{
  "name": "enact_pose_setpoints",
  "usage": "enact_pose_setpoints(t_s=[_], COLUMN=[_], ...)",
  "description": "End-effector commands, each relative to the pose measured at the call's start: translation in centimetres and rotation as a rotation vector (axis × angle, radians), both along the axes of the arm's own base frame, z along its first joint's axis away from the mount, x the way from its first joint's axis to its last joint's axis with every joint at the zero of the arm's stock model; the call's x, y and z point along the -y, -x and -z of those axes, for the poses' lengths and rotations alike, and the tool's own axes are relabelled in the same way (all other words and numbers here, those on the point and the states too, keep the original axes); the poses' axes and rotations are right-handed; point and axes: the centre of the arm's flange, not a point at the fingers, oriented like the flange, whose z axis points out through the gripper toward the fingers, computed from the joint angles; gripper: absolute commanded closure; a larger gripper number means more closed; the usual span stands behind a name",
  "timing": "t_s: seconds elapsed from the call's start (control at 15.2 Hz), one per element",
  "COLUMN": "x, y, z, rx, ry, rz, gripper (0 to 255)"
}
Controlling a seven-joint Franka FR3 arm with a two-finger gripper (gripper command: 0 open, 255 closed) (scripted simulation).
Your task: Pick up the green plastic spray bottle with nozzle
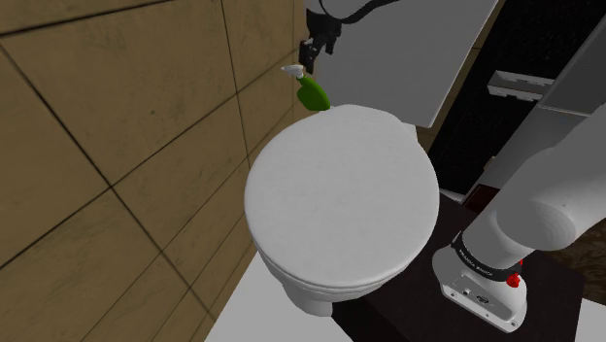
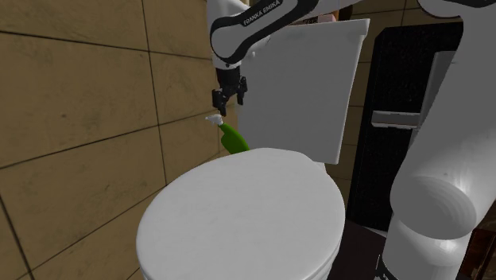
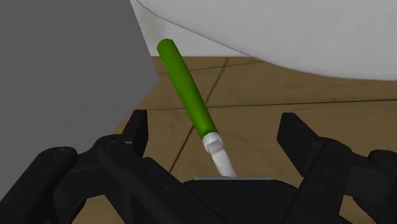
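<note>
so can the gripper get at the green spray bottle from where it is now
Probably yes: the gripper hangs open just above the spray bottle, nozzle end toward it, nothing between; the tank stands close beside.

We are finding the green spray bottle (image 1: 313,94) hemmed into a tight pocket. The toilet lid (image 1: 340,194), the tank (image 1: 408,58) and the tiled wall (image 1: 117,126) are crowding it, and we are seeing free room only above its nozzle.

The arm (image 1: 554,194) is glossy white with rounded shells and dark joints. One dark band (image 2: 262,14) carries white FRANKA EMIKA lettering. A small red part (image 1: 514,281) sits near the base. The gripper (image 2: 228,102) is black and angular.
</note>
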Motion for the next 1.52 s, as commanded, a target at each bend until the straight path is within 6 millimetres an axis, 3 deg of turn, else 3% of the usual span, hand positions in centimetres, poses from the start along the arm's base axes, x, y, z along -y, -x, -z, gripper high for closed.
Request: enact_pose_setpoints(t_s=[0.0,0.2,0.79,0.86,1.45], x=[-0.8,-1.6,-1.6,-1.6,-1.6], y=[-2.2,-4.9,-4.9,-4.8,-4.9], z=[0.2,0.3,4.3,4.3,4.3], rx=[0.029,0.063,0.063,0.063,0.063], ry=[0.031,0.068,0.068,0.068,0.068], rz=[-0.02,-0.043,-0.043,-0.043,-0.043], gripper=[0,0,0,255,255])
